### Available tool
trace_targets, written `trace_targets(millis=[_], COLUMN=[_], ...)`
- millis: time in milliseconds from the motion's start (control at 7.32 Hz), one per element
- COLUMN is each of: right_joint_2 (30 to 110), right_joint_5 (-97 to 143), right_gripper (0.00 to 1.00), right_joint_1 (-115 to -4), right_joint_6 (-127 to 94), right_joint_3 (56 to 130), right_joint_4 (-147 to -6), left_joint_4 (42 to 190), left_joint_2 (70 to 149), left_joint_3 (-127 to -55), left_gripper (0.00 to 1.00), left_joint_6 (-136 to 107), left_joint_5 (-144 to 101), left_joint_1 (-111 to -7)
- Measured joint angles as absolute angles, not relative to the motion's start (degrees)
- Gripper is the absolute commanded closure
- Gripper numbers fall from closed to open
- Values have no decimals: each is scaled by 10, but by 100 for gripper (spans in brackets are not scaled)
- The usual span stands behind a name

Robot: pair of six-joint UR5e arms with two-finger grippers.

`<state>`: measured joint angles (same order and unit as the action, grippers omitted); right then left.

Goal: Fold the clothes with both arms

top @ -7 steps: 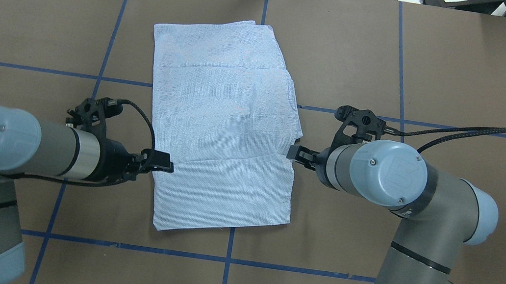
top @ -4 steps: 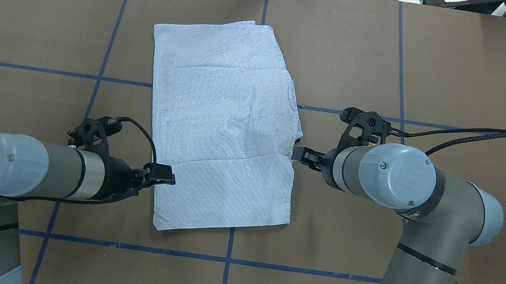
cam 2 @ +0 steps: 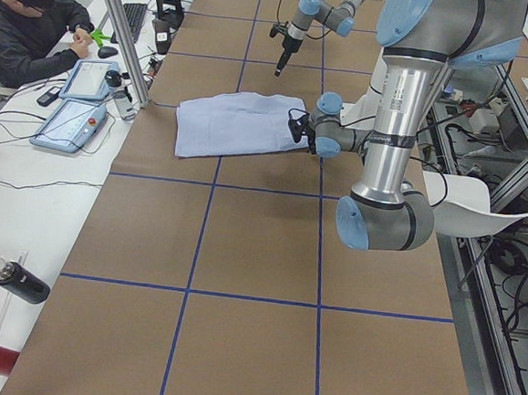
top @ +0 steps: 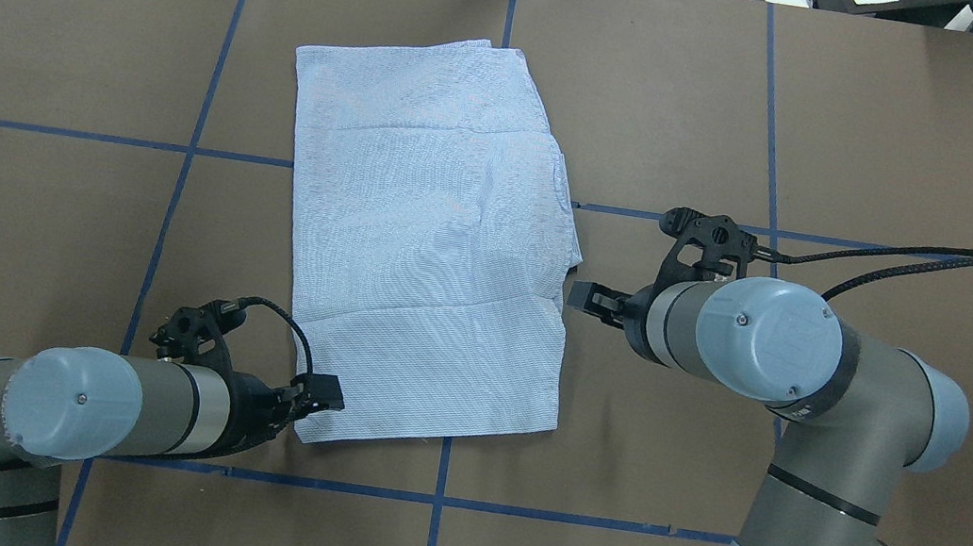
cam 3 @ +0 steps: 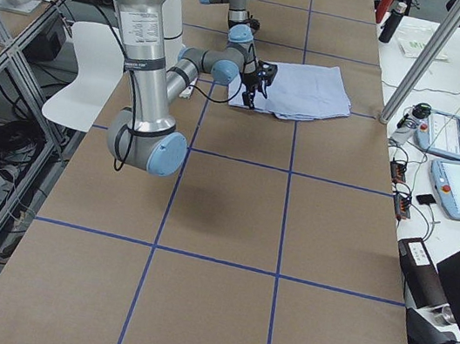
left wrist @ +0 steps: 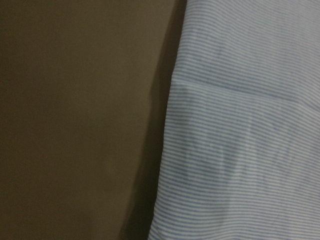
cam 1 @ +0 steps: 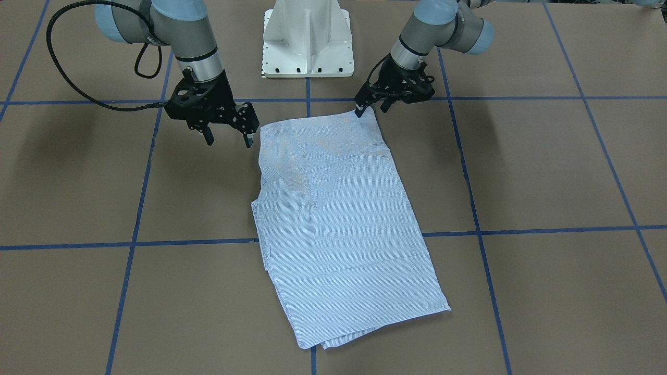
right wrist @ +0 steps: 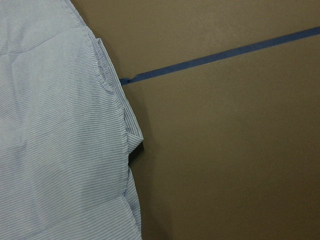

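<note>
Front-facing view: the shirt (cam 1: 338,219) lies flat in the middle of the table (cam 1: 547,172). Its long axis runs from the robot's edge toward the far edge. The left gripper (cam 1: 372,109) has one fingertip at the shirt's corner nearest the robot, and its fingers look spread, holding nothing. The right gripper (cam 1: 229,138) hangs just beside the opposite corner, plainly spread and empty.

Overhead view: the shirt sits between the two tools. The left one is at the near left corner. The right one is just beside the notch halfway along the right edge (so the pair is staggered, not level).

Side views: both tools sit low by the cloth, too small to judge.

Wrist views: each shows only striped cloth meeting bare table, with no fingers in sight.

Compared with a second ago, the left gripper has slid along the left edge from its middle to the near corner. The right one has barely shifted. The shirt has not moved.
</note>
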<state>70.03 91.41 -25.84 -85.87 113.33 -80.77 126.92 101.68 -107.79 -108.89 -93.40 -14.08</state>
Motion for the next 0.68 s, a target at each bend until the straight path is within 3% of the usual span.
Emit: trace_targets(millis=[137, 683], right_joint_2=[700, 700], right_joint_5=[914, 914], right_gripper=[0, 0], right_joint_1=[-258, -258], right_joint_6=[-859, -859], right_joint_3=[1133, 1133], right_joint_4=[-808, -807], left_joint_4=[1269, 1269], left_joint_2=[1020, 1029], left_joint_3=[-1076, -1074], left_gripper=[35, 40], left_joint_6=[-1089, -1089], left_joint_5=[-934, -934], left_joint_1=[-138, -130])
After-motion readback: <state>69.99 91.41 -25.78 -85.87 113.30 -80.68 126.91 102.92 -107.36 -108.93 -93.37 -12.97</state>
